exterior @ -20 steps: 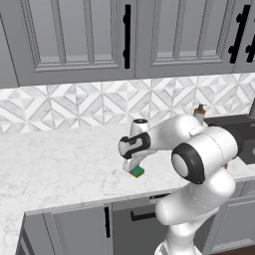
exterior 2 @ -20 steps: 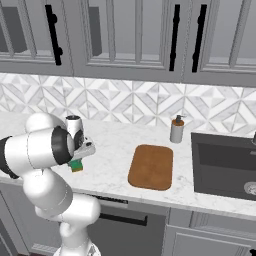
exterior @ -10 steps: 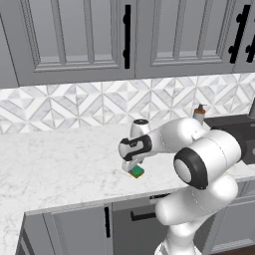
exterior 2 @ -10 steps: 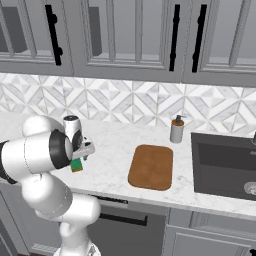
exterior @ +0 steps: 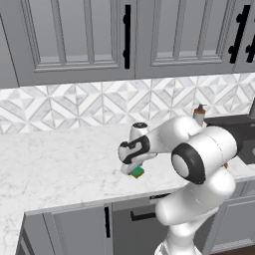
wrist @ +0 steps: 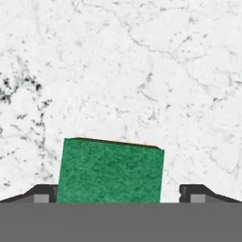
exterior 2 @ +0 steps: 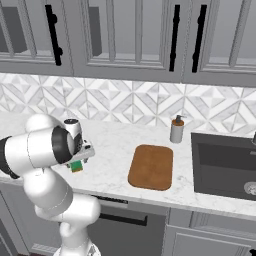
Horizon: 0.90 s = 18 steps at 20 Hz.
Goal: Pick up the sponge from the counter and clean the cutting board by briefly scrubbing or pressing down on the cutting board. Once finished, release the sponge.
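White arm bent low over counter (exterior: 60, 164), claw (wrist: 121, 194) spread — green sponge (wrist: 111, 170) between fingertips, ungripped.

You see the gripper (exterior: 133, 169) at frame centre, low over the counter (exterior: 60, 164). The green sponge (exterior: 137, 172) sits just beneath it. A soap dispenser (exterior: 199, 113) stands at right.

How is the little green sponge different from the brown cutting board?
The sponge is green on top; the cutting board is brown wood. The sponge is a small block; the cutting board is flat and far bigger. The sponge sits under the gripper; the cutting board lies off to the side. Both rest on the counter.
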{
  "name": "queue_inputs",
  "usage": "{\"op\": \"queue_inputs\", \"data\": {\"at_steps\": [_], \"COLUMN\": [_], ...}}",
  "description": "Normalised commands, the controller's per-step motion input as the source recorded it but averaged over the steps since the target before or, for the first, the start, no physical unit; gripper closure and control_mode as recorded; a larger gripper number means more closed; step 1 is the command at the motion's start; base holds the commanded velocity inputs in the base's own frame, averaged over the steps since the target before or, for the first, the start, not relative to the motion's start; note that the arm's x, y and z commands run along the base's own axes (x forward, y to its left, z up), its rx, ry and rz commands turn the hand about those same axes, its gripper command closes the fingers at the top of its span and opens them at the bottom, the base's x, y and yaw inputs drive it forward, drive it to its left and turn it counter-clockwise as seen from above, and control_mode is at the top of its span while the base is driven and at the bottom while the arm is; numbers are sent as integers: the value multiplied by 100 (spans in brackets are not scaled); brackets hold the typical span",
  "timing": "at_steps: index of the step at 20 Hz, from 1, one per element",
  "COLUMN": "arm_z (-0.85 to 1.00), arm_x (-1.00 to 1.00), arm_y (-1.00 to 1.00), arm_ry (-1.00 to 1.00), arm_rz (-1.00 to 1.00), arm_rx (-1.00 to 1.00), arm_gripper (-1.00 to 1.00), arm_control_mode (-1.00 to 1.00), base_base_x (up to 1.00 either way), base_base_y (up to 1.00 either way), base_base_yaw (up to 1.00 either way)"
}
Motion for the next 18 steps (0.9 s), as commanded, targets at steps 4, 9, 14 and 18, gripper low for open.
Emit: {"op": "queue_inputs", "data": {"at_steps": [4, 9, 14, 18], "arm_z": [-46, -27, 0, 36], "arm_x": [0, 1, -4, -16], "arm_y": [30, 23, -12, -57], "arm_ry": [0, 0, 1, -1], "arm_rz": [0, 0, -3, -4], "arm_rx": [0, 0, 1, 8], "arm_gripper": [-100, 100, 100, 100], "arm_control_mode": [-100, -100, -100, -100], "base_base_x": [0, 0, 0, 0], "base_base_y": [0, 0, 0, 0], "base_base_yaw": [0, 0, 0, 0]}}
